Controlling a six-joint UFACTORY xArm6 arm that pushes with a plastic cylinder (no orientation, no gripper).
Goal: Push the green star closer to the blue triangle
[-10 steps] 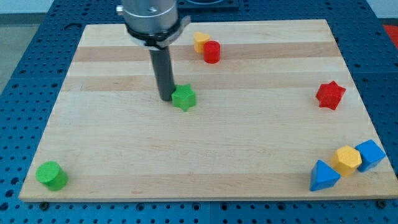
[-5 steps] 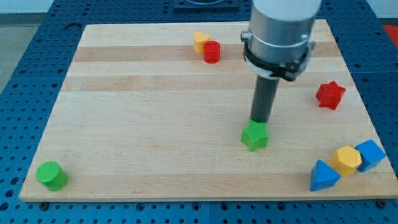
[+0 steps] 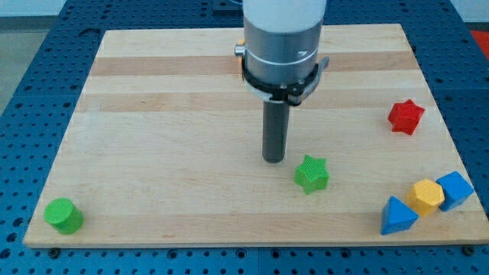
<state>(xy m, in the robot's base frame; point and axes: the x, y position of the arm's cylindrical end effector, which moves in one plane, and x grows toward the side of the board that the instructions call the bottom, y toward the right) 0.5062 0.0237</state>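
The green star [image 3: 312, 173] lies on the wooden board [image 3: 153, 153], right of centre and toward the view's bottom. The blue triangle [image 3: 397, 215] sits near the bottom right corner, well to the right of the star and a little lower. My tip [image 3: 273, 160] rests on the board just to the upper left of the green star, a small gap apart from it. The rod rises from there into the arm's grey body [image 3: 281, 42].
A yellow block [image 3: 426, 196] is beside the triangle's right side, with a blue block beyond it. A red star [image 3: 405, 116] lies at the right. A green cylinder [image 3: 63, 215] stands at the bottom left. The arm hides blocks at the top centre.
The green star was pushed from the upper middle down and right, then stopped. My tip has since shifted left, from above the star to its upper left, off it.
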